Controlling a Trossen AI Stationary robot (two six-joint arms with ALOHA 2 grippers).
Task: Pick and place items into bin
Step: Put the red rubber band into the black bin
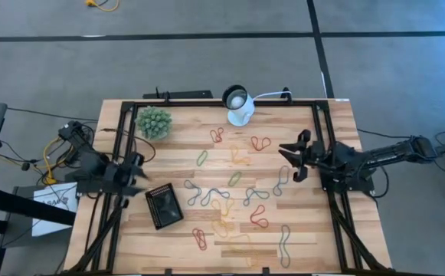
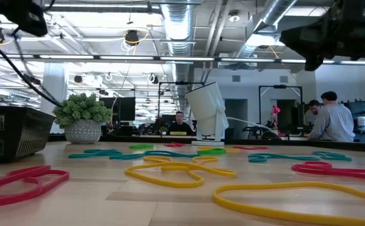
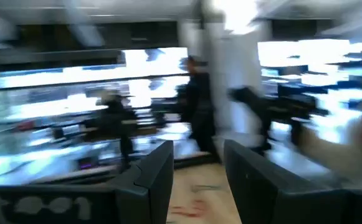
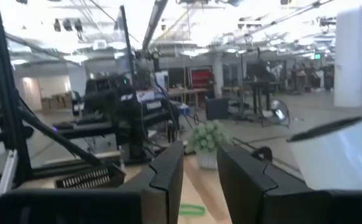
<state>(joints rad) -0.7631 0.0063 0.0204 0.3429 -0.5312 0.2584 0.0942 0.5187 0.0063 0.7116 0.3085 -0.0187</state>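
Many thin loops lie flat and scattered over the wooden table: red [image 1: 260, 142], green [image 1: 202, 159], yellow [image 1: 240, 159] and grey [image 1: 283, 180]. In the low view, red [image 2: 19, 182] and yellow [image 2: 169, 172] loops lie nearest. The shallow black bin [image 1: 165, 205] sits on the table's left part, near my left gripper [image 1: 139, 175]. That gripper is open above the left edge and holds nothing [image 3: 198, 180]. My right gripper [image 1: 295, 157] is open above the table's right part, just right of the loops, also holding nothing [image 4: 199, 180].
A fuzzy green plant ball [image 1: 153, 123] stands at the far left, and a white round lamp [image 1: 239, 103] with its cable at the far middle. A black frame [image 1: 207, 103] runs along the table's edges. People [image 2: 330, 119] stand in the room beyond the table.
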